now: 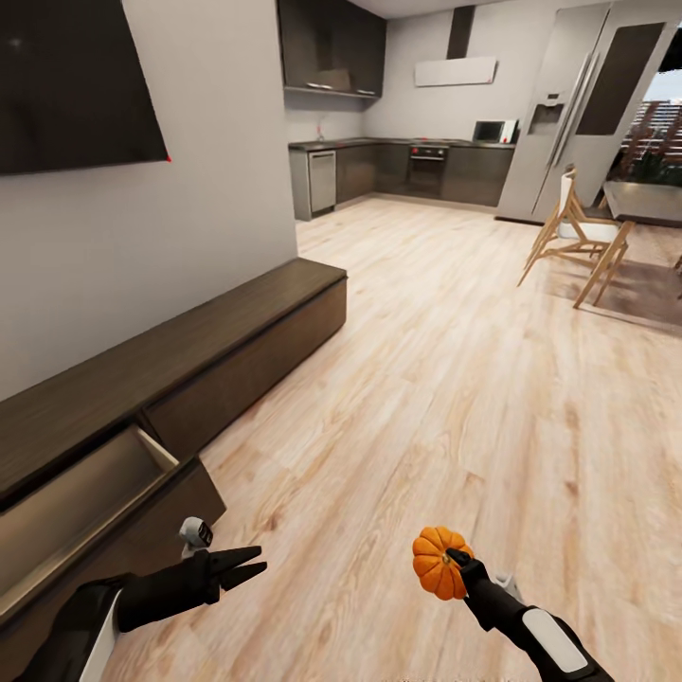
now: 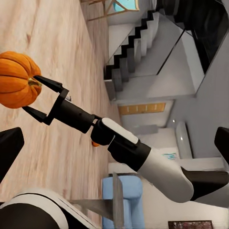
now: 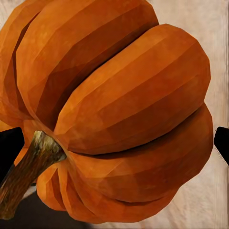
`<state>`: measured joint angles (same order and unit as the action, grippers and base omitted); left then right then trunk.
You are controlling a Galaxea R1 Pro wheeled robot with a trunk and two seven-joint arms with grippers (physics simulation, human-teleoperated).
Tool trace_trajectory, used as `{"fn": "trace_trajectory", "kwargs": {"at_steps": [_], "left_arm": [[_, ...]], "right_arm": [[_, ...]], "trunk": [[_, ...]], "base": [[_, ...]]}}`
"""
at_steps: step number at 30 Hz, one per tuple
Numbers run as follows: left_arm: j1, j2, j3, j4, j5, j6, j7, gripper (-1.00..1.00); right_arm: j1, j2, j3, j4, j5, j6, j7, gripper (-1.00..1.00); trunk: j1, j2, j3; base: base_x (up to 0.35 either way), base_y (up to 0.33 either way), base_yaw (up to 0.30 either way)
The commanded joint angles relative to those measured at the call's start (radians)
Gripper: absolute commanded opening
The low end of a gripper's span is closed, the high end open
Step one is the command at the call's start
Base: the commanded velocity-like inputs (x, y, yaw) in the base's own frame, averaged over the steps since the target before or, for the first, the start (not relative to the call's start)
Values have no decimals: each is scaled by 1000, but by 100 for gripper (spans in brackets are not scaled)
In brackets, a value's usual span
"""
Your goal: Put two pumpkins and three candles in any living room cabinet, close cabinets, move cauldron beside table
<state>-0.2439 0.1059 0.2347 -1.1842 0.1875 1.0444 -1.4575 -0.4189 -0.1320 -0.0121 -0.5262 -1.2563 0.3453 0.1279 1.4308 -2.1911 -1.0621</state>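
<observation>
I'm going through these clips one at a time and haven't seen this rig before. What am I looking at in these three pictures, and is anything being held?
It is a simulated two-armed wheeled robot. The large picture comes from its head camera, looking down over both arms. The right hand is shut on an orange pumpkin. The left hand is empty, its fingers apart. Beside it, the long dark cabinet has one drawer pulled open. The other two pictures come from cameras at the wrists: the left one sees the right arm carrying the pumpkin, the right one sees the pumpkin close up.
</observation>
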Motion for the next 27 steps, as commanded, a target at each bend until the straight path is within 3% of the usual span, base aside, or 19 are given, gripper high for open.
{"fn": "trace_trajectory", "kwargs": {"at_steps": [1, 6, 9, 11, 12, 14, 15, 16, 25, 27], "left_arm": [[0, 0, 0, 0, 0, 0, 1, 100], [0, 1, 1, 1, -2, -6, 18, 100], [-2, 1, 2, 1, -2, -7, 72, 100], [-3, 1, 2, 2, -2, -8, 147, 100], [-3, 1, 3, 3, -2, -8, 222, 100], [-3, 1, 4, 4, -2, -9, 313, 100], [-3, 0, 5, 4, -1, -9, 442, 100], [-3, -2, 6, 4, -1, -10, 502, 100], [-4, -8, 5, 5, 1, -48, 985, 100], [-4, -9, 5, 5, 5, -90, 1105, 100]], "right_arm": [[0, 0, 0, 0, 0, 0, -1, -100], [0, 0, 0, 0, 0, 0, -1, -100], [0, -1, 0, 0, 0, 0, -1, -100], [0, -1, 0, 0, 1, 0, -1, -100], [0, -1, 0, 0, 2, -1, -2, -100], [0, -1, 0, 0, 3, -1, -2, -100], [0, -1, 0, 0, 4, -2, -3, -100], [0, -1, 0, 0, 5, -2, -4, -100], [0, 0, 5, 0, 12, -3, -7, -100], [0, 1, 8, 0, 12, -3, -7, -100]], "trunk": [[-4, 7, 3], [-23, 42, 17], [-35, 63, 26], [-42, 77, 32], [-46, 84, 36], [-54, 98, 42], [-58, 105, 45], [-61, 112, 48], [-96, 175, 81], [-104, 189, 88]], "base": [[0, 0, -234], [0, 0, -260], [0, 0, -273], [0, 0, -275], [0, 0, -276], [0, 0, -276], [0, 0, -276], [0, 0, -276], [0, 0, -277], [0, 0, -277]]}}
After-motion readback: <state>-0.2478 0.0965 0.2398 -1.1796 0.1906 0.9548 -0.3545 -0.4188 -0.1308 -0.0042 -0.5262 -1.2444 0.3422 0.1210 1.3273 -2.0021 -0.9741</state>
